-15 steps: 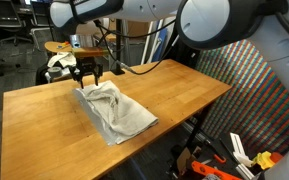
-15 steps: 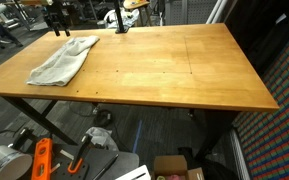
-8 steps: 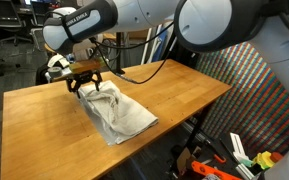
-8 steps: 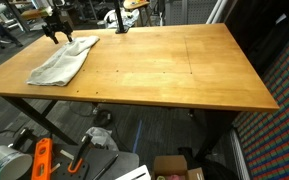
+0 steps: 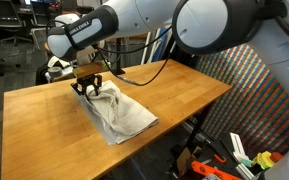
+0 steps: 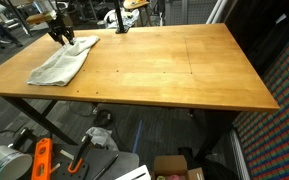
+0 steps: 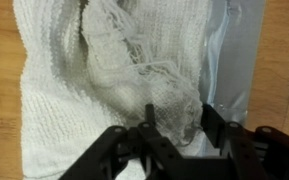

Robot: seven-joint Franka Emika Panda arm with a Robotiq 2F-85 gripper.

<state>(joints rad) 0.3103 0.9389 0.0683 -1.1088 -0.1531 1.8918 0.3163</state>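
Claw [image 7: 170,135] at the bottom of the wrist view stands half open astride a raised fold of white cloth [image 7: 94,70]; whether it grips cannot be told. This white cloth lies crumpled on the wooden worktop [image 5: 44,125], left of centre in an exterior view.

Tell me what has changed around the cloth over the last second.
The gripper has come down onto one end of the cloth. In the wrist view that end now sits bunched up between its jaws; whether they pinch it yet is unclear. The rest of the cloth lies where it was on the table.
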